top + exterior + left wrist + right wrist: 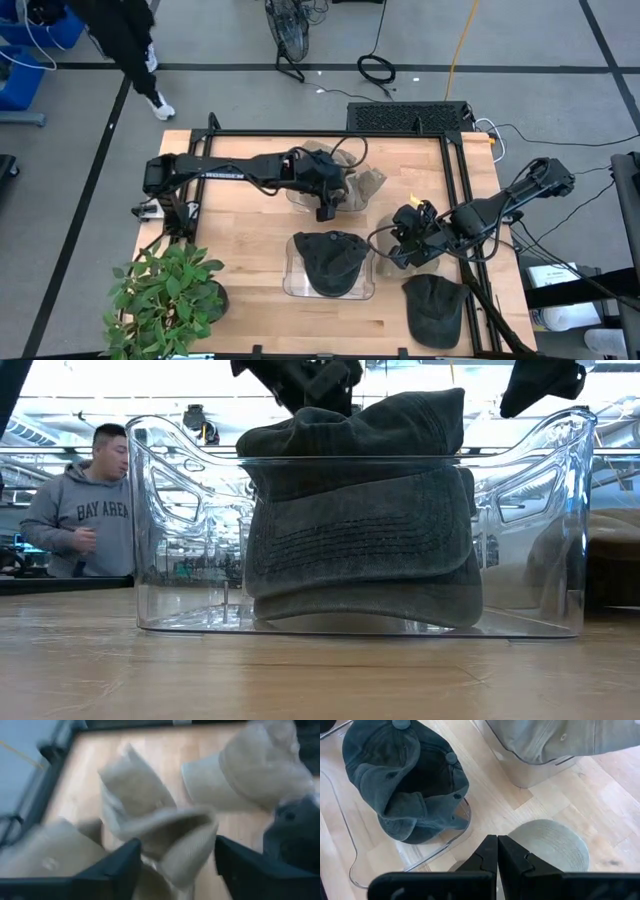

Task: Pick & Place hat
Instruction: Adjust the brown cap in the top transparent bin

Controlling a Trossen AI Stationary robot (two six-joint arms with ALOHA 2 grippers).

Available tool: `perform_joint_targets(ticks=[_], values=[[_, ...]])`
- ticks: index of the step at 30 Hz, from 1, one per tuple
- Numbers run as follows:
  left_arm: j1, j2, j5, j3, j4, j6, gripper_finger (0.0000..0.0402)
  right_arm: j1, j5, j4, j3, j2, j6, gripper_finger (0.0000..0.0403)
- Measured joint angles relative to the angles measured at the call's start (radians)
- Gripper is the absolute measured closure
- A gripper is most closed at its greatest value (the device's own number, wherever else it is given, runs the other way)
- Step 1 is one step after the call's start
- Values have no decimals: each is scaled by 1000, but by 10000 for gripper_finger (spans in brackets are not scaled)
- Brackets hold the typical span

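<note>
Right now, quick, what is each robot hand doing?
Left gripper: fingers open above the tan hats, holding nothing.
Right gripper: fingers closed, empty, near the dark hat on the table.

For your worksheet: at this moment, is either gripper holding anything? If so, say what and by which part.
Nothing is clearly held. The left gripper stands open around a beige hat; the right gripper is shut and empty.

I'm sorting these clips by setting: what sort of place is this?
Probably a robotics lab or workshop: a framed wooden table on grey floor, loose cables around it, and a person on foot behind the clear bin.
</note>
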Motion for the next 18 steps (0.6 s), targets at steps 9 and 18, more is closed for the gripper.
perform_joint_targets(ticks=[9, 18], values=[[-2, -104, 12, 2, -2, 117, 384, 0, 21, -5, -4, -1, -41, 403], [14, -194, -29, 2, -97, 175, 398, -3, 24, 10, -70, -8, 0, 403]])
